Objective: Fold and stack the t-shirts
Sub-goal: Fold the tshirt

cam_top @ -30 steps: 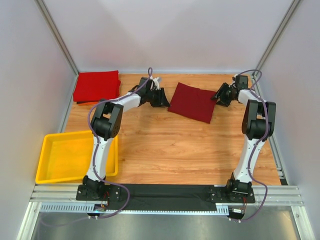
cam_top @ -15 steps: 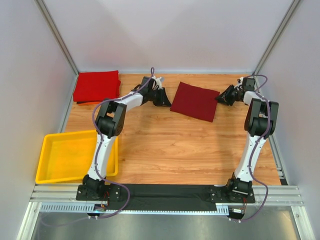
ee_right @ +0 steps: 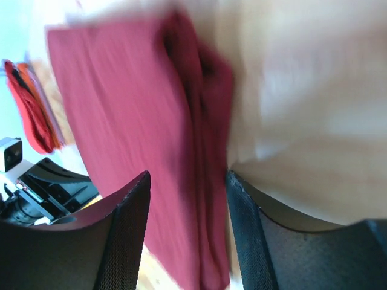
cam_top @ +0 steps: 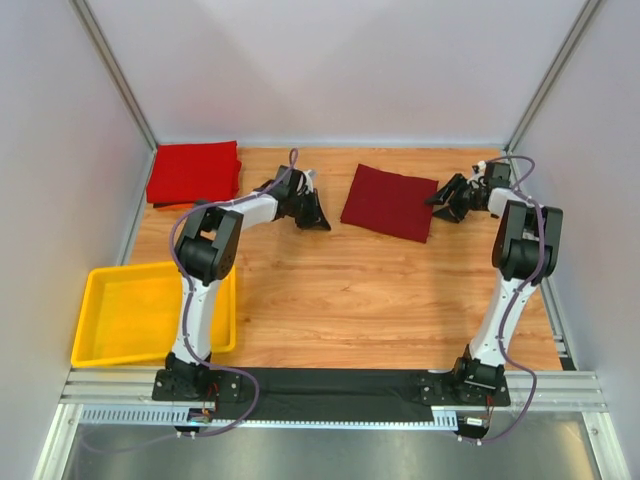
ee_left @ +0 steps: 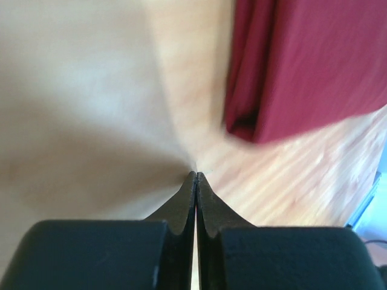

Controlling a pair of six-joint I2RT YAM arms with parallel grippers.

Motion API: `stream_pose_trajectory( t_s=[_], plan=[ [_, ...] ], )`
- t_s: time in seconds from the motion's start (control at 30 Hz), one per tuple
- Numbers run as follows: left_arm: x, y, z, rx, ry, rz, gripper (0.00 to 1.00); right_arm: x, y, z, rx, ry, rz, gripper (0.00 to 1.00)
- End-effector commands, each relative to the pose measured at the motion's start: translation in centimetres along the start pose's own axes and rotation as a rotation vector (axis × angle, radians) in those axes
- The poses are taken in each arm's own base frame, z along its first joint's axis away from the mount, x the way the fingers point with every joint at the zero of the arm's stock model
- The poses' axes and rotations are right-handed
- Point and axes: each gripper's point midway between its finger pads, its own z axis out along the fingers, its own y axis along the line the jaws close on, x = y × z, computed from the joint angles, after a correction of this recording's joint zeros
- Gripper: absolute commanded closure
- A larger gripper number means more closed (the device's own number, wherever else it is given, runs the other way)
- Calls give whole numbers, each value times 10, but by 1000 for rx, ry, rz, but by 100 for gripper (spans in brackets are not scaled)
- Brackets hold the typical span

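Observation:
A dark maroon t-shirt lies folded flat at the back middle of the table. A brighter red t-shirt lies folded in the back left corner. My left gripper sits just left of the maroon shirt, apart from it. In the left wrist view its jaws are shut with nothing between them, and the maroon shirt lies ahead to the right. My right gripper is at the shirt's right edge. It is open, and the folded edge of the maroon shirt shows between its fingers.
A yellow tray stands at the near left beside the left arm's base. White walls and metal posts close in the table on three sides. A black strip runs along the near edge between the arm bases.
My left gripper has shut and drawn back from the maroon shirt's left edge toward the near side. My right gripper closed partly, then opened again at the right edge. The shirt shifted slightly.

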Motion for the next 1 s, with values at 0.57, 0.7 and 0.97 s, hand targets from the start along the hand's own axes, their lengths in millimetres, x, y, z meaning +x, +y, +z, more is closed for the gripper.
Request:
stream_pose_trajectory(
  t_s=[0.57, 0.7, 0.97],
  plan=[
    [-22, -54, -3, 284, -84, 225, 56, 89, -5, -61, 155, 27, -34, 44],
    [-21, -49, 13, 291, -59, 210, 59, 92, -5, -64, 163, 29, -31, 44],
    [-20, -51, 13, 309, -57, 194, 100, 98, 4, -82, 177, 4, -44, 44]
  ],
)
